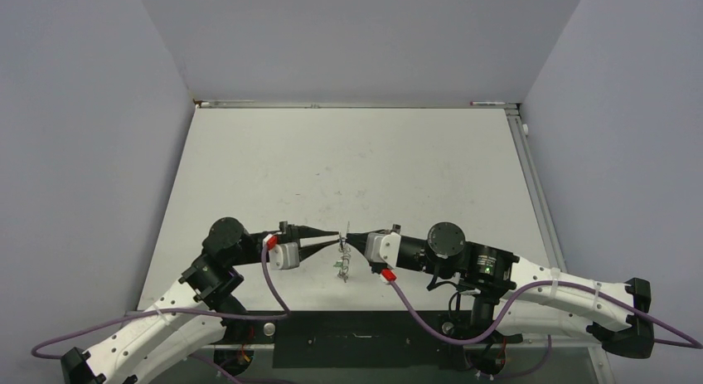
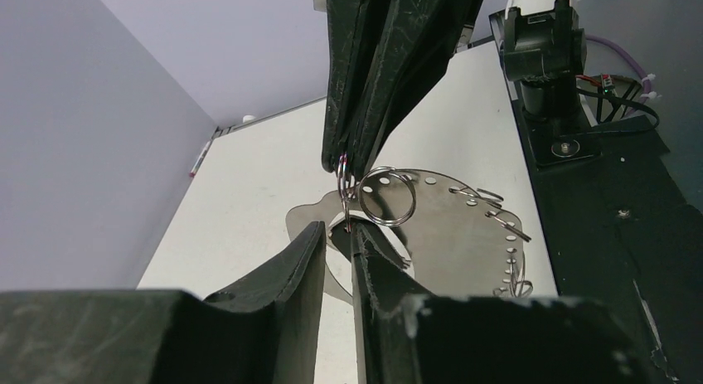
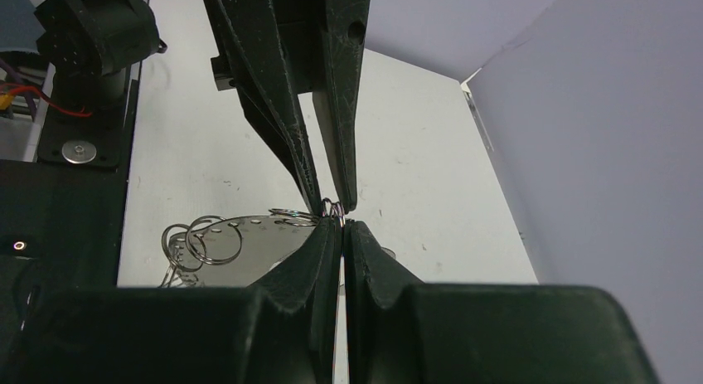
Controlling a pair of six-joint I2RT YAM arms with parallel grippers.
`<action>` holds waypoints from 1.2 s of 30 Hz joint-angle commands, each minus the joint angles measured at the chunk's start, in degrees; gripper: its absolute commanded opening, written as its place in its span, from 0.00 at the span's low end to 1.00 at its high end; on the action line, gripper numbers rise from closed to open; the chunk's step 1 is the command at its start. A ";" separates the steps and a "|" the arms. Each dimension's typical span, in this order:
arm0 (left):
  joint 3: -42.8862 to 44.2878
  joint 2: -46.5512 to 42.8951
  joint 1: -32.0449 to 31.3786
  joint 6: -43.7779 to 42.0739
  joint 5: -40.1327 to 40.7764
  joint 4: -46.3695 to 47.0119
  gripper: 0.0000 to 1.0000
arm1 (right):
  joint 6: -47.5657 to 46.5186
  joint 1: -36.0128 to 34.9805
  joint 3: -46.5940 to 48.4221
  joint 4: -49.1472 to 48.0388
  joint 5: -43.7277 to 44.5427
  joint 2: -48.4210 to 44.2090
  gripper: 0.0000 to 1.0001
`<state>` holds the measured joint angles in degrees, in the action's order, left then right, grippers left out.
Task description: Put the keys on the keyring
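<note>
left gripper (image 1: 335,235): jaws are sitting narrow, closing on the small ring (image 3: 332,208) on one side.
right gripper (image 1: 355,240): jaws are pressing almost together, gripping the same small ring from the opposite side. The tips of the two grippers are nearly touching.
keyring (image 1: 342,264): it is hanging in the air just below the two tips, over the near-centre of the table (image 1: 332,168), and appears to be off the surface.
silver plate (image 2: 448,226): a flat shiny piece with a row of small holes is dangling there, with larger rings (image 2: 390,197) looping through it.
keys: I am not finding a black-headed key in any view; the pieces are too small to tell apart.
risk, slip: only the right gripper is holding one thin wire by a tiny contact patch. Any regrip is likely dropping the whole bundle onto the table.
risk, finger clash: the tips are crowding each other, so a sideways correction by either arm is probably driving finger into finger.
risk, twist: opposing pulls could be loading the small ring once the left jaws shut, and it may be bending or springing out of one pinch.
risk, swing: the hanging load is free to sway and could be blocking the wrist cameras' sight of the ring gap.
writing: I am reading none. The marker (image 1: 489,103) at the far edge and the red bands on the grippers are showing no legible print or brand.
</note>
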<state>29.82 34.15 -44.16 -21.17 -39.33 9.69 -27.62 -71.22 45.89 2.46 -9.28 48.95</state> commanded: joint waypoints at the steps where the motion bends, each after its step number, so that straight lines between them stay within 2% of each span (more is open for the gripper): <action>1: 0.32 -0.05 0.26 0.44 -1.16 2.44 0.13 | 0.85 0.40 1.40 -5.61 -1.29 -0.39 0.05; 6: 0.32 -0.13 0.27 0.35 -1.05 2.44 0.00 | 1.35 0.43 1.12 -6.19 -1.44 -0.35 0.05; 11: 0.19 -0.62 0.28 0.16 -0.74 2.57 0.00 | 2.60 0.47 -0.23 -9.64 0.99 -1.70 0.05; 19: 0.15 -0.73 0.26 0.25 -0.75 2.70 0.00 | 8.61 0.38 -6.83 -23.71 6.48 -4.04 0.05; 22: 0.15 -0.75 0.22 0.26 -0.59 2.66 0.00 | 8.89 0.39 -6.98 -23.14 6.17 -3.46 0.05; 26: 0.40 -2.30 0.25 -0.92 1.07 1.04 0.31 | 8.34 0.43 -6.88 -20.62 4.46 -4.24 0.05; 29: 0.18 -4.55 0.35 -2.02 2.56 -0.15 0.46 | 6.77 0.38 -5.86 -15.70 2.14 -5.19 0.05; 32: 0.20 -5.96 0.49 -2.62 1.17 -1.07 0.50 | 5.66 0.38 -4.78 -11.10 1.62 -5.72 0.05; 36: 0.59 -6.05 1.13 -1.02 -3.02 -0.16 0.46 | 4.11 0.38 -4.27 -8.07 -1.31 -6.36 0.05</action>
<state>29.63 28.14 -43.81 -23.05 -38.57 8.99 -21.56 -71.22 38.37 -7.29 -6.52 44.03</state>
